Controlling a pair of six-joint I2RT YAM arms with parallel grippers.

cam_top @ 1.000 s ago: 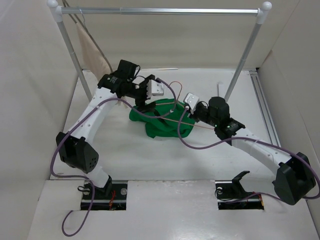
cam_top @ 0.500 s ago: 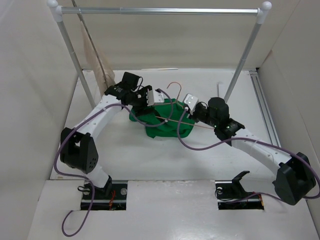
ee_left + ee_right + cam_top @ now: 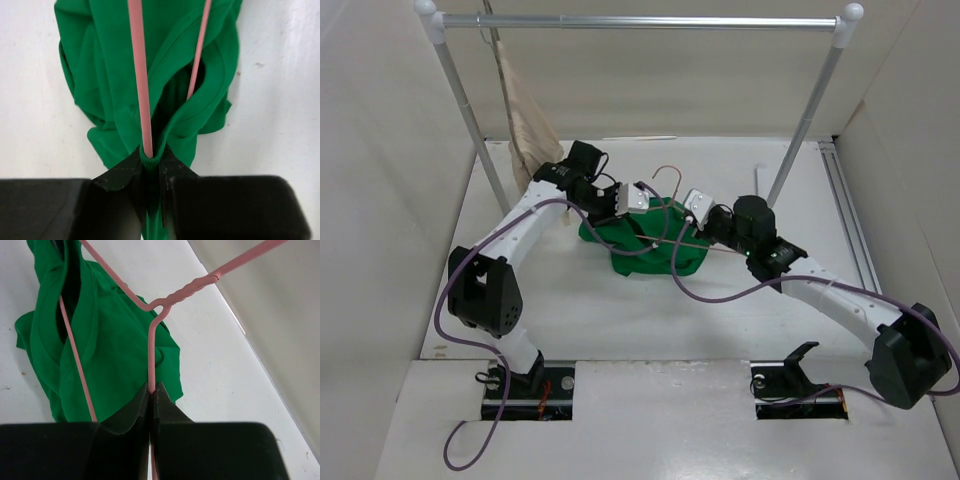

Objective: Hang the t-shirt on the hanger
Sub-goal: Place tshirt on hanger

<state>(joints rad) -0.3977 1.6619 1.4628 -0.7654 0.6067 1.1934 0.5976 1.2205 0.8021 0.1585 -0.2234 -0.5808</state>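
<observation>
Centrally on the white worktop: t-shirt, bright green, soft cloth, short-sleeved. It lies crumpled in a heap, not spread out. Position approx. midway btwn the two arms, in the back half of the worktop.

Next item, hanger: thin pink wire, triangular w/ small hook.
- It sits over and partly through the t-shirt.
- One wire arm runs along the top of the cloth. Another passes into a dark opening in the fabric, neck or sleeve, can't tell which.
- The hook sticks out beyond the far edge of the heap.

L gripper: jaws pinched tight on a small fold of green cloth at the t-shirt's edge. A pink wire runs right into the same pinch, but whether it's clamped too I can't tell. This gripper is at the left-rear side of the heap.

R gripper: jaws closed hard on the hanger wire, just below the twisted neck. It is at the right side of the heap, opp. the L gripper.

Surrounds:
- Metal rail on two slanted posts w/ white caps, across the back of the worktop.
- Beige garment hanging at the rail's left end, apart from the t-shirt, just behind the left arm.
- Pale walls on three sides.
</observation>
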